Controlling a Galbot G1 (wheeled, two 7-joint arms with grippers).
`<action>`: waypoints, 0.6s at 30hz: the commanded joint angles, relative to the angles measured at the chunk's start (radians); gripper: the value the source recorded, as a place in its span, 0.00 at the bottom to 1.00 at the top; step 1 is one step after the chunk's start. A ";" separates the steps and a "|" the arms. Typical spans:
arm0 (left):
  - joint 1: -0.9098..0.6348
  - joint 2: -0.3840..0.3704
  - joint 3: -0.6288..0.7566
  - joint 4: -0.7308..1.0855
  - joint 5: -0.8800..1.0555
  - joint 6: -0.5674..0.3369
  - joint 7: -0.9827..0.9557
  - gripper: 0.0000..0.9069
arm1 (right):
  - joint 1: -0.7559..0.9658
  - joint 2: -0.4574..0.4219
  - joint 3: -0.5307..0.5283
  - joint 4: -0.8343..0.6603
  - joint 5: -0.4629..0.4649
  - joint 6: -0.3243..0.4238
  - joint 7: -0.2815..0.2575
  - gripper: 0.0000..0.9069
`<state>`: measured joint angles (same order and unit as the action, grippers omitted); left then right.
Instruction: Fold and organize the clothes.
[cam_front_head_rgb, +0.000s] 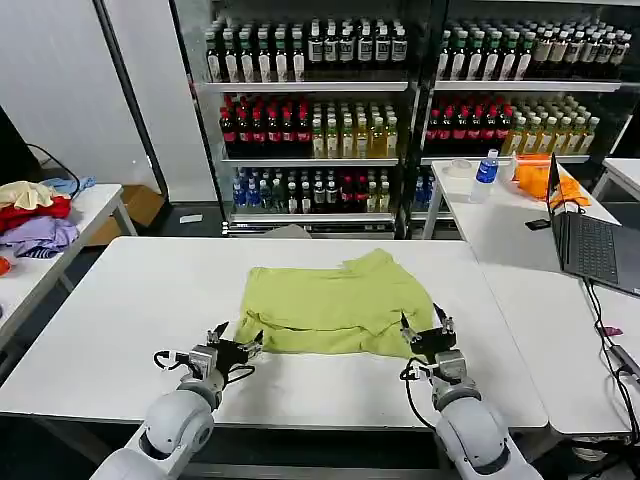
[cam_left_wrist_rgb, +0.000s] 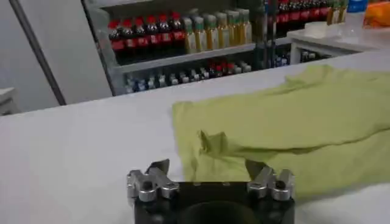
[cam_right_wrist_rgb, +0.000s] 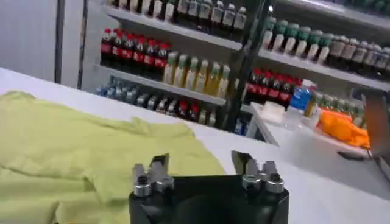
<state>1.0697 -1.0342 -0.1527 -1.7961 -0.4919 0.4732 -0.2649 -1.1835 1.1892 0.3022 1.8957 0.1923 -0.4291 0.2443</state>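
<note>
A lime T-shirt (cam_front_head_rgb: 335, 305) lies partly folded on the white table (cam_front_head_rgb: 120, 320), plain side up, with no print showing. My left gripper (cam_front_head_rgb: 237, 343) is open at the shirt's near left corner, its fingers straddling the cloth edge just above the table; in the left wrist view the gripper (cam_left_wrist_rgb: 207, 167) faces the rumpled corner of the shirt (cam_left_wrist_rgb: 292, 122). My right gripper (cam_front_head_rgb: 423, 329) is open at the near right corner. In the right wrist view that gripper (cam_right_wrist_rgb: 200, 162) hangs over the shirt's edge (cam_right_wrist_rgb: 79, 152). Neither holds cloth.
A side table at the left carries a pile of red, purple and cream garments (cam_front_head_rgb: 35, 215). To the right, another table holds an open laptop (cam_front_head_rgb: 590, 240), a water bottle (cam_front_head_rgb: 486, 172) and an orange cloth (cam_front_head_rgb: 540, 178). Drink shelves (cam_front_head_rgb: 310, 110) stand behind.
</note>
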 joint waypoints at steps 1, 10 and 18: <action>-0.010 -0.012 0.000 0.050 -0.025 -0.004 -0.002 1.00 | -0.040 0.000 0.031 0.011 0.088 -0.080 0.035 1.00; -0.022 -0.013 0.014 0.065 -0.033 -0.020 0.001 0.03 | -0.045 0.007 0.022 -0.015 0.224 -0.149 0.088 0.52; -0.021 -0.012 0.017 0.065 -0.032 -0.020 0.006 0.03 | -0.051 0.004 0.012 -0.023 0.281 -0.149 0.095 0.00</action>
<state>1.0509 -1.0465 -0.1351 -1.7420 -0.5188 0.4560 -0.2600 -1.2272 1.1926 0.3115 1.8794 0.3965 -0.5452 0.3216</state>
